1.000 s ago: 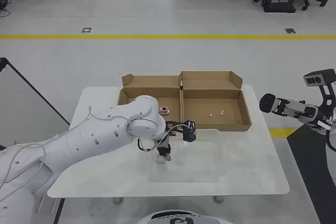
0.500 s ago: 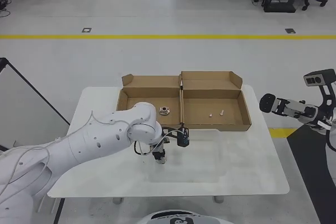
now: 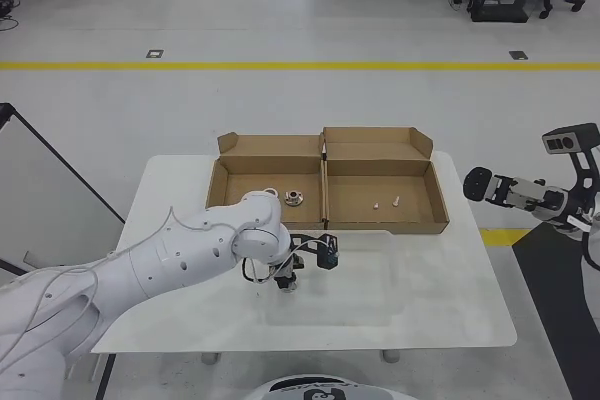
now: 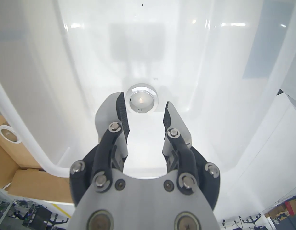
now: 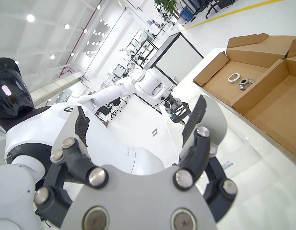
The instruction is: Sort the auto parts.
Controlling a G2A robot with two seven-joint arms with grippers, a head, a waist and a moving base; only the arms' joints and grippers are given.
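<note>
The left gripper (image 3: 289,281) hangs low over the white table (image 3: 410,290), near its middle and just in front of an open cardboard box (image 3: 420,190). In the left wrist view the gripper (image 4: 144,114) has its jaws spread, and a short metal collar (image 4: 143,100) lies in a white tray below the tips of its ribbed fingers (image 4: 121,113). The collar sits below the gap between the pads; whether it touches either cannot be told. The box has two compartments. In the left one a flat metal ring (image 3: 269,193) and a flanged part (image 3: 295,197) rest side by side, close but apart. In the right one two small white parts (image 3: 385,201) lie near each other. The right gripper (image 3: 477,185) is held in the air off the table's right edge, well apart from the parts. Its own wrist view shows it (image 5: 138,120) wide open and holding nothing, looking across the table toward the box (image 5: 258,106), the ring (image 5: 234,77) and the flanged part (image 5: 245,83).
</note>
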